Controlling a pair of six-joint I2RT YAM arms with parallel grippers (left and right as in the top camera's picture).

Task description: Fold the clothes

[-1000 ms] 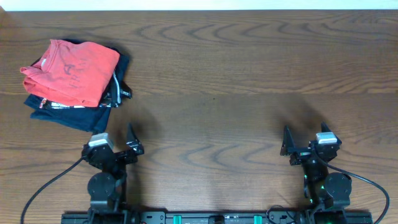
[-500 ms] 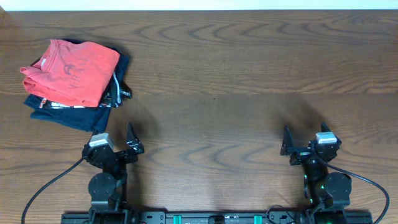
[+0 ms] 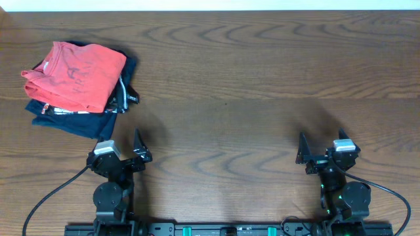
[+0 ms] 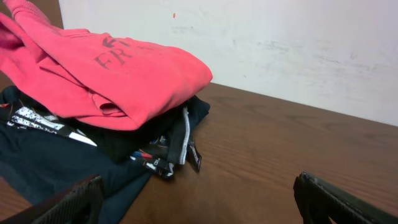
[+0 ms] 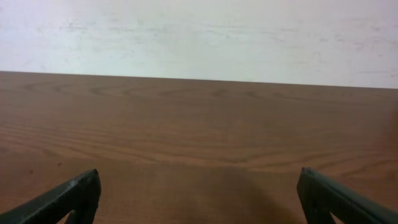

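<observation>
The coral T-shirt [image 3: 75,74] lies folded on top of a stack at the table's far left, and fills the upper left of the left wrist view [image 4: 106,74] with grey lettering showing. My left gripper [image 3: 125,149] is open and empty near the front edge, just short of the stack [image 4: 196,202]. My right gripper [image 3: 320,145] is open and empty at the front right, over bare wood [image 5: 199,199].
Under the coral shirt lie a folded black garment with white print [image 3: 121,98] and a folded navy garment [image 3: 72,121]. They also show in the left wrist view, black [image 4: 149,146] above navy [image 4: 43,165]. A white wall [image 5: 199,37] runs behind the table's far edge.
</observation>
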